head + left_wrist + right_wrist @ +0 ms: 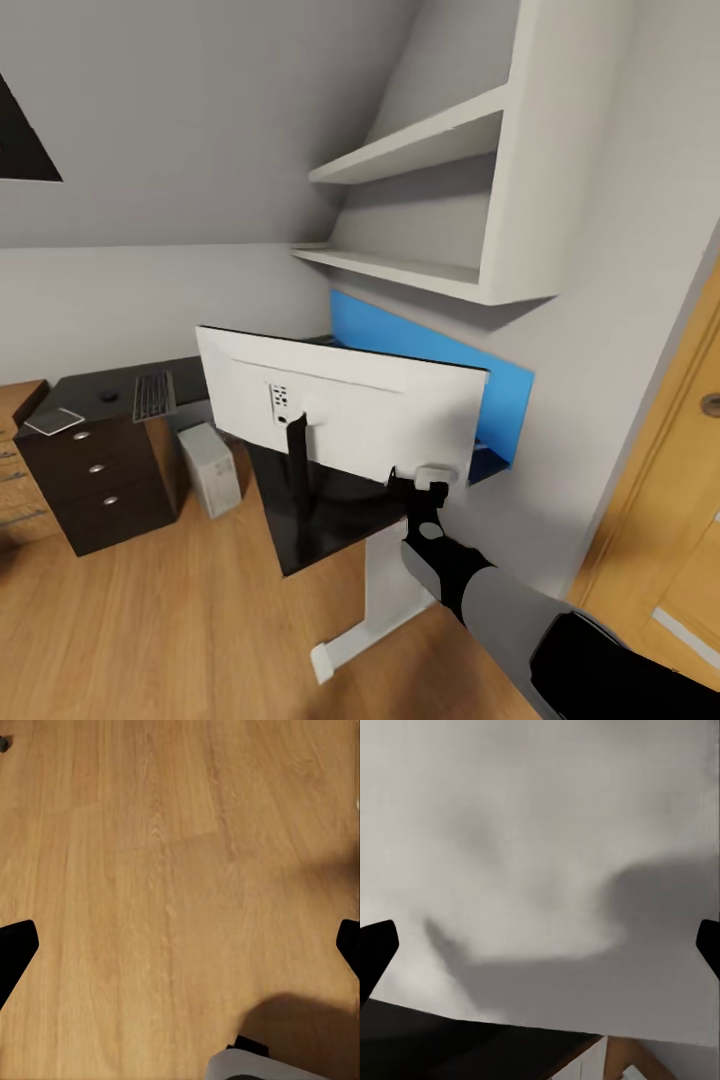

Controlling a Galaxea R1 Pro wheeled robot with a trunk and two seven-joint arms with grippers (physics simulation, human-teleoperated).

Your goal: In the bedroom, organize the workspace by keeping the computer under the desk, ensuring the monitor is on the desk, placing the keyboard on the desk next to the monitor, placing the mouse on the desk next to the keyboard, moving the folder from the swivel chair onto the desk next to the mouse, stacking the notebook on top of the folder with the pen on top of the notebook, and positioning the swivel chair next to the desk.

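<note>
The right claw point(432, 480) is pressed wide-open to the monitor point(340, 405) back, prob. to reposition it on the counter point(300, 520); the left claw point(180, 945) is spread over floor point(150, 832).

White back on the monitor point(340, 405), black desk point(300, 520), bright blue wall panel point(440, 355) behind. Black fingertips point(375, 952) frame a plain white surface; pale grey computer point(210, 468), warm wood-grain floor point(165, 870).

The room has a sloped white ceiling point(200, 110) with a dark-framed skylight point(22, 140) at one edge. White wall shelves point(420, 200) sit above a blue wall panel point(500, 395). The floor point(150, 620) is light wood planking. A wooden door point(680, 500) stands beside the white wall.
</note>
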